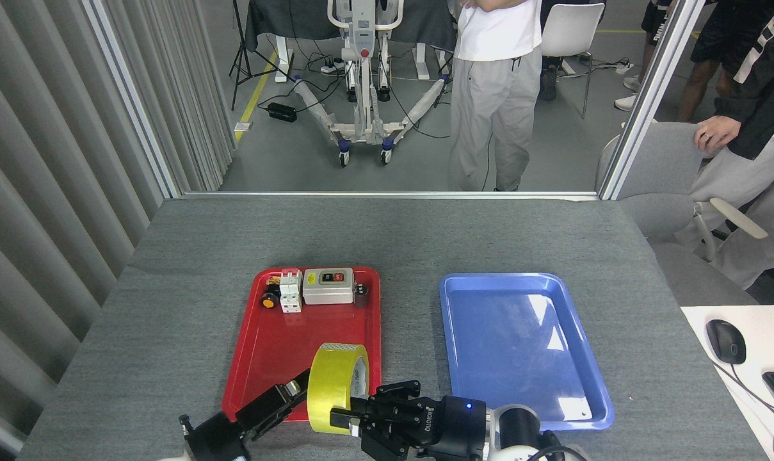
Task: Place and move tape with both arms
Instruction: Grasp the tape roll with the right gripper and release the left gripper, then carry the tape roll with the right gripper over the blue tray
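The tape (333, 384), a yellow roll with a white core, stands on edge over the near edge of the red tray (268, 358), its hole turned to the right. My left gripper (302, 386) reaches in from the lower left. One black finger lies against the roll's left face, the other is hidden behind the roll, and it is letting go of the tape. My right gripper (345, 417) comes in from the lower right with a fingertip at the roll's lower right rim. Its jaws are shut on the rim.
At the back of the red tray sit a grey switch box (328, 285), a white breaker (290, 291) and small black parts. A blue tray (521, 346) lies to the right. A mouse (726, 340) rests on a white desk at the far right. People stand beyond the table.
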